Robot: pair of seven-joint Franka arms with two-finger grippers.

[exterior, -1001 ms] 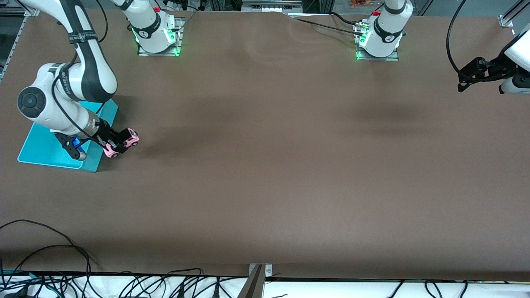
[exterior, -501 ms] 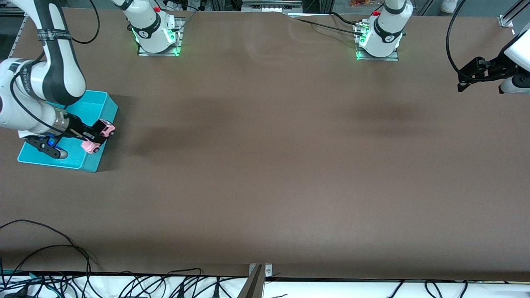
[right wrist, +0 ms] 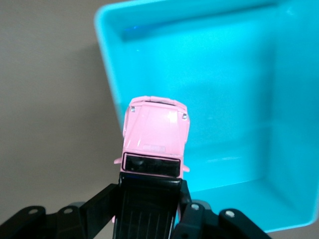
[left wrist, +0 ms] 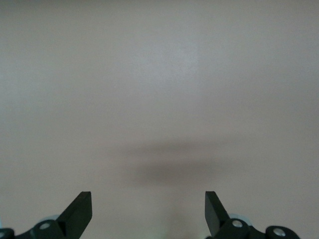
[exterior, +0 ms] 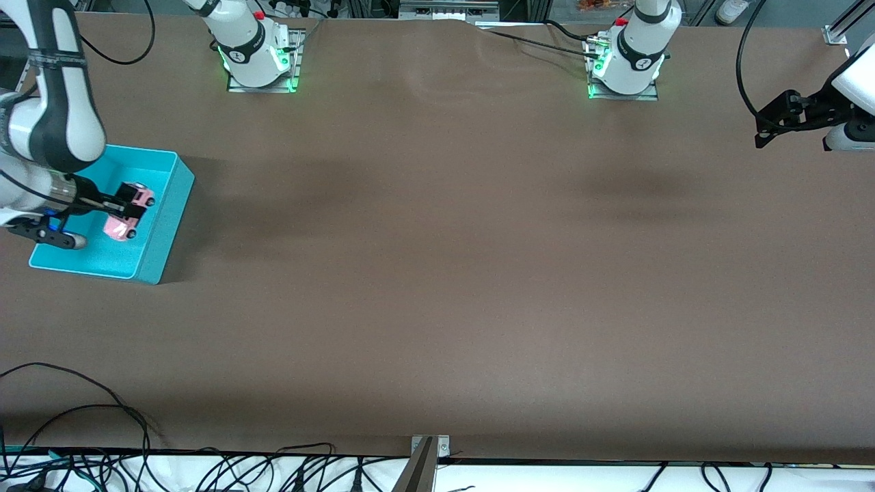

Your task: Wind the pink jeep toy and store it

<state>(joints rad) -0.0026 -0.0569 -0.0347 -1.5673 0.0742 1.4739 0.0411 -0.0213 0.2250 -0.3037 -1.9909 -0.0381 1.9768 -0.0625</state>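
Carried in from just outside the bin's wall a second ago, the one pink jeep toy (exterior: 129,211) now hangs over the inside of the single turquoise bin (exterior: 167,225), pinched at its black roof by the right claw (exterior: 122,207). From the right wrist view the jeep (right wrist: 155,140) points nose toward the top of the picture, over the bin's inside. That bin sits at the right arm's end of the brown tabletop (exterior: 437,273). At the other end, the left claw (exterior: 776,121) waits in the air, fingers (left wrist: 79,211) spread wide and holding nothing.
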